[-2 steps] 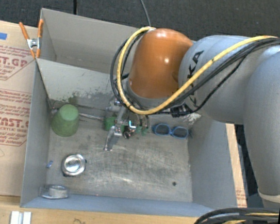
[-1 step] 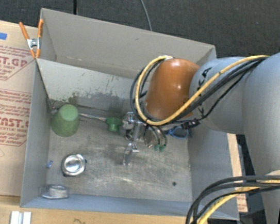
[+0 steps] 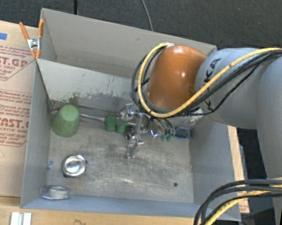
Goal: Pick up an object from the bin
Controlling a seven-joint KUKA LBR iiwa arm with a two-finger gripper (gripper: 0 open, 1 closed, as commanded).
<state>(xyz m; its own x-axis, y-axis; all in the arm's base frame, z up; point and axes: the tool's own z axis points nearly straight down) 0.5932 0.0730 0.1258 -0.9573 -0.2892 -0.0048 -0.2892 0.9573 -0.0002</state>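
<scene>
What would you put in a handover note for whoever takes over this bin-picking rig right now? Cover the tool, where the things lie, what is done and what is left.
Tool: low over the middle of the bin; open or shut cannot be told; nothing seen held.
Nearest thing: small green piece, just to its left in the view.
Others: green cup by the left wall, shiny round lid front left, grey metal piece in the front-left corner, blue thing under the arm.
Done: the reach into the bin.
Left: grasp one thing and lift it out.
</scene>
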